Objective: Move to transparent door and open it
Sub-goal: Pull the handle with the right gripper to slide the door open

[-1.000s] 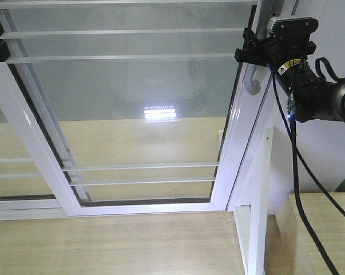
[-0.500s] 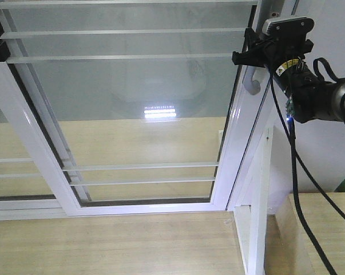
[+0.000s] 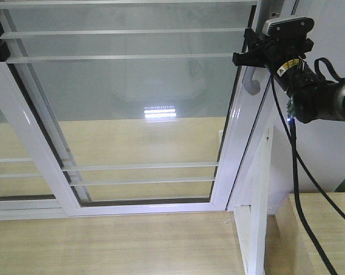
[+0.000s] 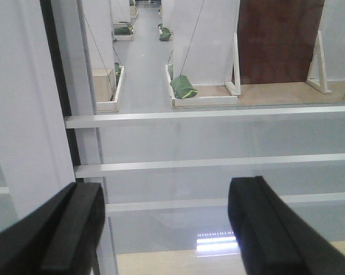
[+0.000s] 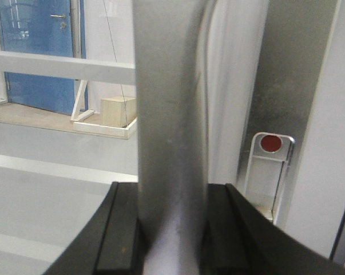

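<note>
Curved grey metal handle (image 5: pixel 169 114) between black jaws

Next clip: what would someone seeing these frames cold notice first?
The right gripper, top right in the front view, is clamped on the pull handle of the transparent door; its wrist view is filled by that grey bar pinched between the black fingers. A bright light reflection sits mid-glass. The left gripper hangs open and empty, facing the white horizontal bars.
</note>
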You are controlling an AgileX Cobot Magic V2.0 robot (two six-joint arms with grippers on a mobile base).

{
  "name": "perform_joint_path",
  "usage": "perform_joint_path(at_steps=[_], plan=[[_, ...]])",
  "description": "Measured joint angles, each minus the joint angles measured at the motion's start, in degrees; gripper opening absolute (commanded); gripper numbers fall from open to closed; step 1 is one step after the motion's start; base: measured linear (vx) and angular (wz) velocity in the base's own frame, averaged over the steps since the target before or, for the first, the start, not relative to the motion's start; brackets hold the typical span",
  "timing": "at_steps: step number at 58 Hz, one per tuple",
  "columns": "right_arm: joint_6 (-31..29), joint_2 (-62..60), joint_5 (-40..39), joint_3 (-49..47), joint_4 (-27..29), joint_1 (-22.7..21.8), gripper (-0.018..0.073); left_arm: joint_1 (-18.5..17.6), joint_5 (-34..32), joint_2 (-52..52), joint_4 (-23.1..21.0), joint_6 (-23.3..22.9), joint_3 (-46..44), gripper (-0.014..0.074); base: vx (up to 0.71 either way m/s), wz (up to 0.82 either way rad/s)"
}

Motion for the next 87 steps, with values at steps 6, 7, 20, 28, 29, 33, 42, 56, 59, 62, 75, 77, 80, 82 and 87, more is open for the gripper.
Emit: perform_joint_path(at_steps=[6,7,20,28,29,33,42,56,59,62,75,77,80,82,87], plan=[[0.41,0.00,0.00,0.00,-0.49,-0.08,-0.0006,0.00,0.00,0.00,0.00,0.00,0.00,0.0557,0.00,0.00],[0.41,0.00,0.00,0.00,-0.54,-0.08,-0.0006,0.00,0.00,0.00,0.00,0.00,0.00,0.0557,0.00,0.00],[0.03,0.00,0.18,0.00,0.74,1.13,-0.0006,0.00,0.71,0.00,0.00,0.00,0.00,0.0557,0.00,0.00],[-0.63,0.00,0.42,-0.13,1.82,2.29,-0.0006,0.00,1.36,0.00,0.00,0.00,0.00,0.0557,0.00,0.00],[-0.63,0.00,0.51,-0.17,1.91,2.48,-0.0006,0.00,1.49,0.00,0.00,0.00,0.00,0.0557,0.00,0.00],[-0.82,0.00,0.70,-0.31,2.34,3.14,-0.0006,0.00,1.49,0.00,0.00,0.00,0.00,0.0557,0.00,0.00],[-0.95,0.32,0.81,-0.65,2.74,4.76,-0.0006,0.00,1.77,0.00,0.00,0.00,0.00,0.0557,0.00,0.00],[-1.02,0.83,0.76,-1.33,2.69,7.73,-0.0006,0.00,1.83,0.00,0.00,0.00,0.00,0.0555,0.00,0.00],[-1.02,0.87,0.86,-1.47,2.69,8.35,-0.0006,0.00,1.83,0.00,0.00,0.00,0.00,0.0555,0.00,0.00],[-1.02,1.00,1.03,-1.62,2.69,9.02,-0.0006,0.00,1.83,0.00,0.00,0.00,0.00,0.0555,0.00,0.00],[-1.43,1.42,1.47,-2.32,4.08,11.76,-0.0006,0.00,1.83,0.00,0.00,0.00,0.00,0.0555,0.00,0.00],[-1.48,1.53,1.41,-2.39,4.23,12.13,-0.0006,0.00,1.83,0.00,0.00,0.00,0.00,0.0555,0.00,0.00],[-1.69,1.53,1.41,-2.39,4.94,12.69,-0.0006,0.00,1.83,0.00,0.00,0.00,0.00,0.0555,0.00,0.00],[-1.85,1.53,1.41,-2.39,5.40,13.10,-0.0006,0.00,1.83,0.00,0.00,0.00,0.00,0.0555,0.00,0.00],[-1.88,1.53,1.23,-2.39,6.04,13.98,-0.0006,0.00,1.83,0.00,0.00,0.00,0.00,0.0555,0.00,0.00]])
